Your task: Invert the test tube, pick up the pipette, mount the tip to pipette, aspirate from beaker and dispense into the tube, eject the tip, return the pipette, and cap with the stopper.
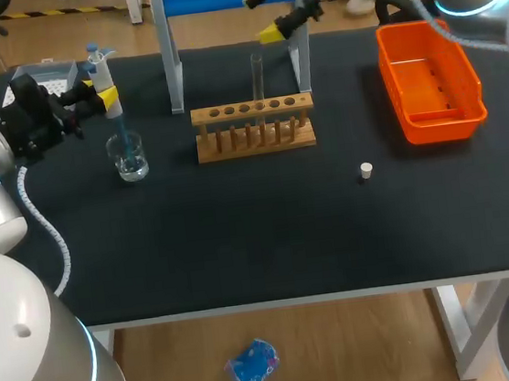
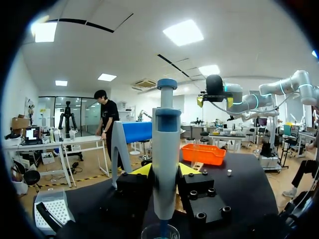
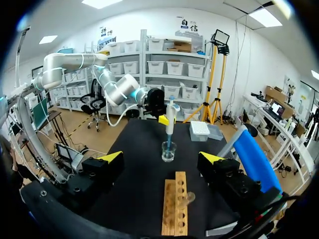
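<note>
My left gripper [image 1: 102,94] is shut on the blue-and-grey pipette [image 1: 100,72], held upright, its tip down inside the glass beaker [image 1: 128,157]. In the left wrist view the pipette [image 2: 166,149] stands between the yellow fingertips [image 2: 142,170], over the beaker rim [image 2: 160,231]. A clear test tube [image 1: 258,78] stands upright in the wooden rack [image 1: 254,128]. My right gripper [image 1: 276,10] hangs open and empty above and behind the rack. Its own view looks down on the rack [image 3: 175,205], the tube mouth [image 3: 188,197] and the beaker [image 3: 168,151]. A small white stopper [image 1: 366,171] lies on the mat.
An orange bin [image 1: 430,83] stands at the right. A grey stand [image 1: 171,67] rises behind the rack. A tip box [image 1: 47,76] sits at the far left corner.
</note>
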`<state>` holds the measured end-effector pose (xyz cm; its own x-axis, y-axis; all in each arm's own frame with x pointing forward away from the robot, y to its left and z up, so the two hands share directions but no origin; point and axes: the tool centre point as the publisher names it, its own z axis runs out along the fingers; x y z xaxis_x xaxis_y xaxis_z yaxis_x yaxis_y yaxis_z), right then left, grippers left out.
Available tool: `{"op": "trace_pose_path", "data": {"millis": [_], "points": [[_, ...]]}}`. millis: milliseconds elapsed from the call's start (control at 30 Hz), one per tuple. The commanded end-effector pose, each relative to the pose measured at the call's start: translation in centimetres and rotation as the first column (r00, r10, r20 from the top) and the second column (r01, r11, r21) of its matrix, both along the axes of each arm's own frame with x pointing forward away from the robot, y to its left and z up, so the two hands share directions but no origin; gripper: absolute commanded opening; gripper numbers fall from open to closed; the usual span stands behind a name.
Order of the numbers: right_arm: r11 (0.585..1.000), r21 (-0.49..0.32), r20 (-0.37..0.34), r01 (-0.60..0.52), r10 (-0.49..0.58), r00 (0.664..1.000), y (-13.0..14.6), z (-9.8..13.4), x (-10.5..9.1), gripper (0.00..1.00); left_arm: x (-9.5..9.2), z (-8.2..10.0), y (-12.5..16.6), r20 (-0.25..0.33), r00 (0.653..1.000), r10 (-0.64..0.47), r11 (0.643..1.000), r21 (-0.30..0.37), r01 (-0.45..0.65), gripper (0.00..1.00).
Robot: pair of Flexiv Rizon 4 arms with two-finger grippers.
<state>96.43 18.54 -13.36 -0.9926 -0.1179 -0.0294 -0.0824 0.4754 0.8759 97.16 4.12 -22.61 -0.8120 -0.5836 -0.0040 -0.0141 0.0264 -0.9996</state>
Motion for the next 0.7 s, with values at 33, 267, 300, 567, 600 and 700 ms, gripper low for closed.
{"op": "trace_pose_path", "data": {"millis": [33, 267, 300, 567, 600, 700], "points": [[1.000, 0.004, -0.002, -0.002, 0.002, 1.000, -2.6, -0.7, 0.2, 1.00, 0.0, 0.1, 0.0, -0.001, 1.000, 0.001, 1.000, 0.000, -0.001, 0.00], [1.000, -0.008, 0.000, -0.007, 0.007, 1.000, -4.4, -3.1, 0.8, 1.00, 0.0, 0.1, 0.0, -0.001, 1.000, 0.001, 1.000, 0.000, -0.001, 0.00], [1.000, -0.014, 0.001, -0.012, 0.012, 1.000, -4.5, -3.4, 0.7, 1.00, 0.0, 0.1, 0.0, -0.001, 1.000, 0.001, 1.000, 0.000, -0.001, 0.00], [0.999, -0.031, 0.006, -0.021, 0.021, 1.000, -5.0, -6.4, 1.1, 1.00, 0.0, 0.1, 0.0, -0.001, 1.000, 0.001, 1.000, 0.000, -0.001, 0.00], [0.999, -0.031, 0.007, -0.021, 0.021, 1.000, -5.0, -6.6, 1.2, 1.00, 0.0, 0.1, 0.0, -0.001, 1.000, 0.001, 1.000, 0.000, -0.001, 0.00], [0.999, -0.036, 0.020, -0.021, 0.022, 1.000, -5.2, -7.3, 1.6, 1.00, 0.0, 0.1, 0.0, -0.001, 1.000, 0.001, 1.000, 0.000, -0.001, 0.00]]}}
